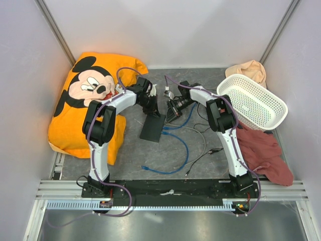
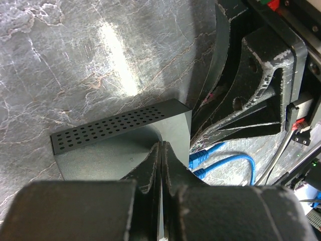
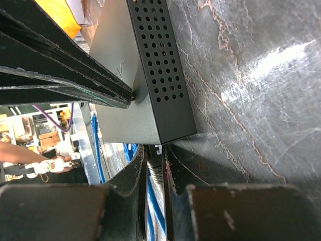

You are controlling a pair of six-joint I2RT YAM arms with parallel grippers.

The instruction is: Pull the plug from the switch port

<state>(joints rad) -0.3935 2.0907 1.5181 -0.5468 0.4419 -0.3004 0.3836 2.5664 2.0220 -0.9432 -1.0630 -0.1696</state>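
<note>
The flat black switch box (image 1: 153, 128) lies mid-table, and its perforated side shows in the left wrist view (image 2: 105, 131) and the right wrist view (image 3: 160, 65). My left gripper (image 1: 152, 104) (image 2: 160, 146) is shut and empty, with its tips resting on the box's top face. My right gripper (image 1: 174, 108) (image 3: 154, 153) is at the box's port edge, shut on a dark grey plug (image 3: 156, 168) that sits in a port at the corner. Two blue plugs (image 2: 199, 159) sit in neighbouring ports. The ports themselves are hidden.
Blue cable (image 1: 180, 145) and thin grey and black cords (image 1: 203, 150) loop on the mat mainly to the right of the box. An orange Mickey Mouse cushion (image 1: 88, 100) lies left. A white basket (image 1: 253, 100), a beige cloth (image 1: 248, 70) and a maroon cloth (image 1: 263, 148) lie right.
</note>
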